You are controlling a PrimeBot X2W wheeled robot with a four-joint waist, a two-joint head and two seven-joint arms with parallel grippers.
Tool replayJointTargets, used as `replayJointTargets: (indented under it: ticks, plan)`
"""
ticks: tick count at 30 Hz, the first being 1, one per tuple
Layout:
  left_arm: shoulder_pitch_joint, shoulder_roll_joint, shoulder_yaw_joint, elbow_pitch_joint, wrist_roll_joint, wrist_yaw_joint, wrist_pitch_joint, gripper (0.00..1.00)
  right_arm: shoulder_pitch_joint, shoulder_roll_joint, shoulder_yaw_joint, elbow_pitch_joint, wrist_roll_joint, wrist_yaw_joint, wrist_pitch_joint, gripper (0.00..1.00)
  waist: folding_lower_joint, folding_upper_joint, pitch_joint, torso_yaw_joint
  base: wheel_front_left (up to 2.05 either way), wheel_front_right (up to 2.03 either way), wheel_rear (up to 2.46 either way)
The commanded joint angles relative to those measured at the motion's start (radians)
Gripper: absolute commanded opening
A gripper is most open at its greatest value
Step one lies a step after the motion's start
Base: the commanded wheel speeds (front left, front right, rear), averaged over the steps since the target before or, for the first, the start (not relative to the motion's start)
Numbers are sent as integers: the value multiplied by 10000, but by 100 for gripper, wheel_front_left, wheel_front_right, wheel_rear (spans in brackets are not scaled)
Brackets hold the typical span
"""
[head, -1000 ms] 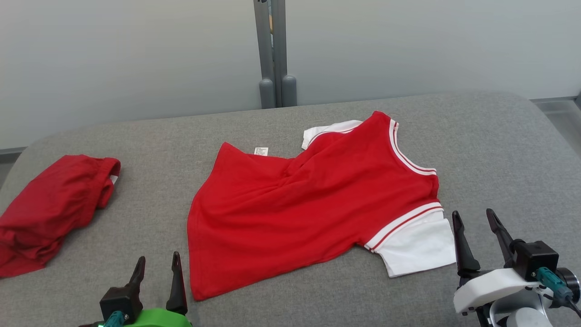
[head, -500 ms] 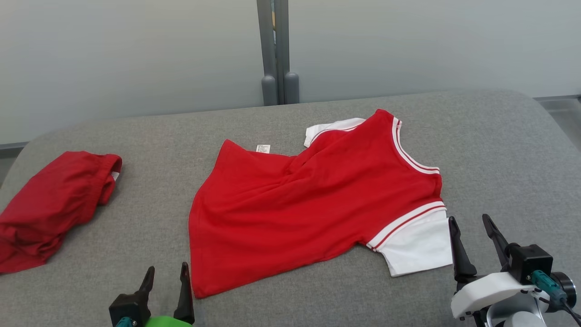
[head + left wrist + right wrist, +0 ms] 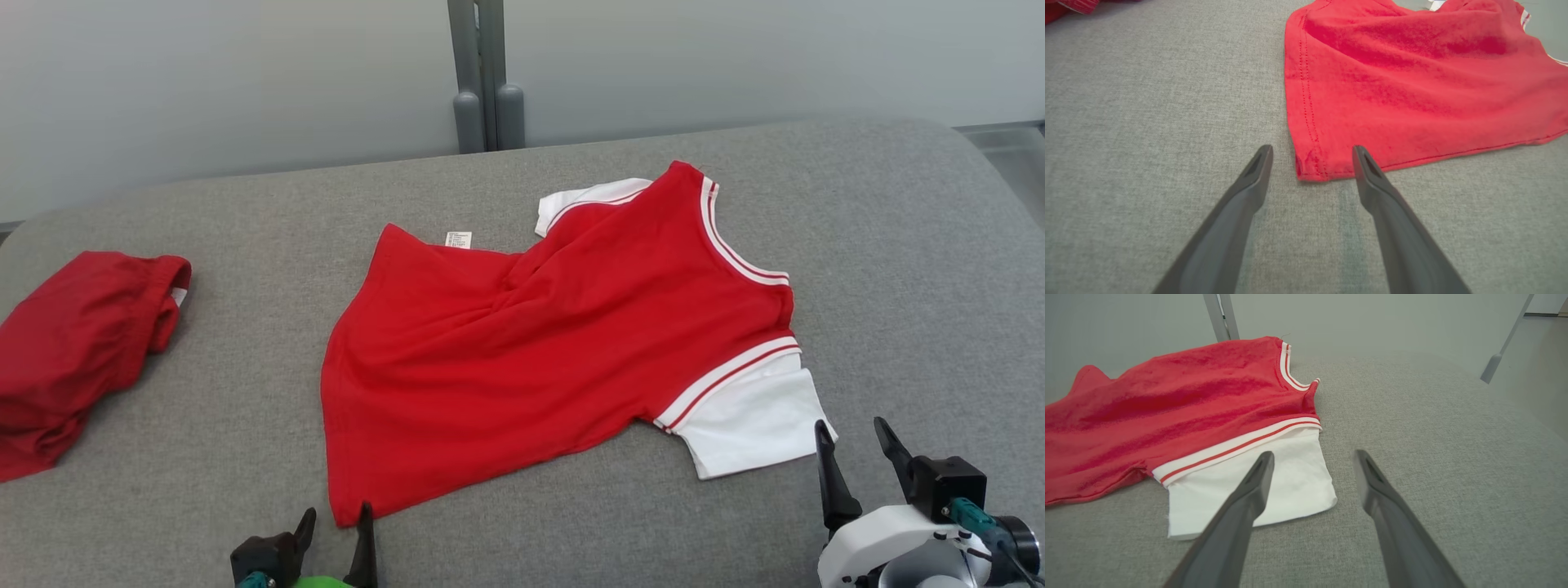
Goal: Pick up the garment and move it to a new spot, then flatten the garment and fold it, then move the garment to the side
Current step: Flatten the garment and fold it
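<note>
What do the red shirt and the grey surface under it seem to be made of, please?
The red shirt: soft knit fabric, perhaps cotton jersey, matte; it creases softly and shows stitched hems. The grey surface: woven upholstery cloth, matte, with a fine flecked weave, probably over padding, judging by its rounded edges.

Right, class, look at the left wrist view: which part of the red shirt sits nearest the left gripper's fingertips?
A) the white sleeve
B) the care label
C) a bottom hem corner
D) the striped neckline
C: the stitched hem corner of the red shirt shows between the open fingers of the left gripper.
</note>
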Motion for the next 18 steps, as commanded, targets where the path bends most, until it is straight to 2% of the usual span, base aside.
replayJointTargets:
  ticks: [1, 18]
  plan:
    - [-279, 44, 7, 72, -153, 80, -3, 100, -198, -9, -99, 138, -68, -15, -3, 100, 0, 0, 197, -77, 0, 0, 0]
    - [-833, 41, -257, 499, -534, 45, 5, 100, -1106, -64, -452, 1476, -62, -15, -5, 100, 0, 0, 863, -84, 0, 0, 0]
